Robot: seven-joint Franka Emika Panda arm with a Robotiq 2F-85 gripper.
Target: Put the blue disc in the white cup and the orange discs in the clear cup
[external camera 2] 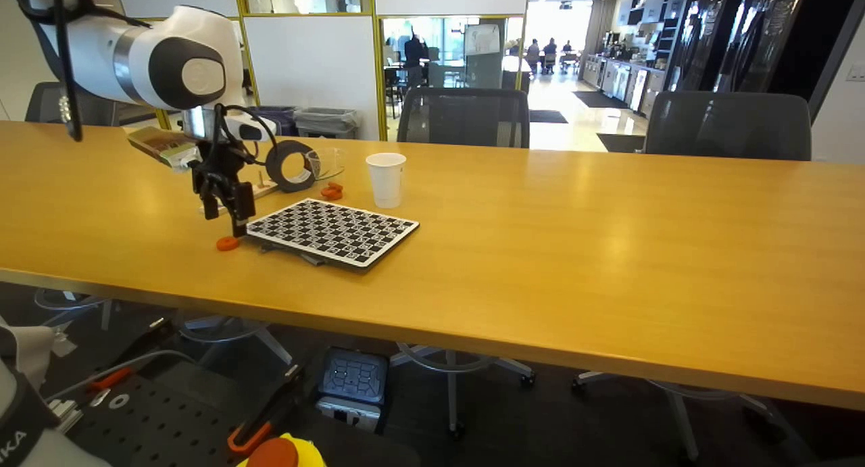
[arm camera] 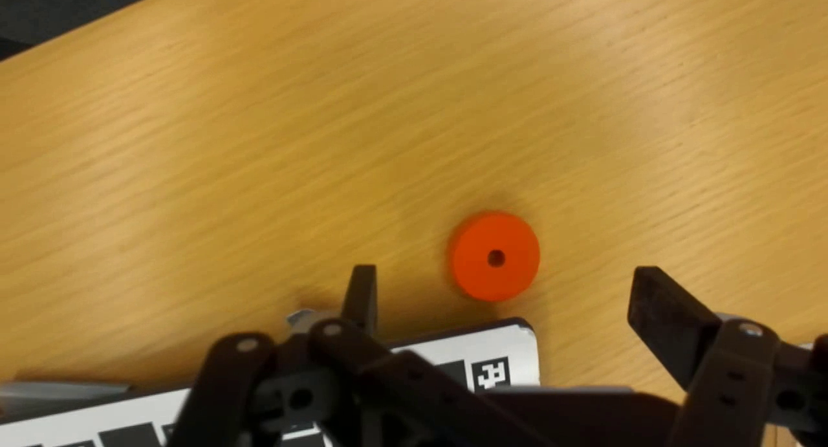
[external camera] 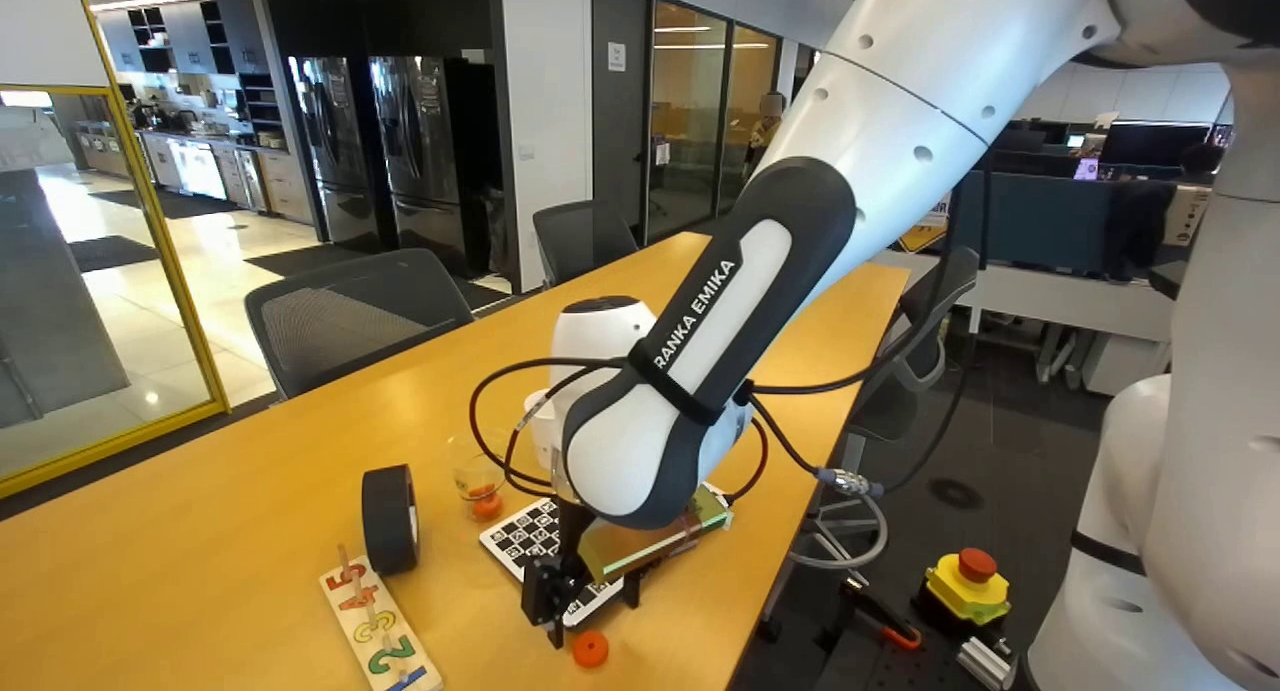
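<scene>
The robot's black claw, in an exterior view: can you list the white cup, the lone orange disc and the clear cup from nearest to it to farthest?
In an exterior view, starting from the gripper:
1. Lone orange disc: just below it in the picture.
2. Clear cup: farther back, to its right.
3. White cup: farthest right of the three.
</scene>
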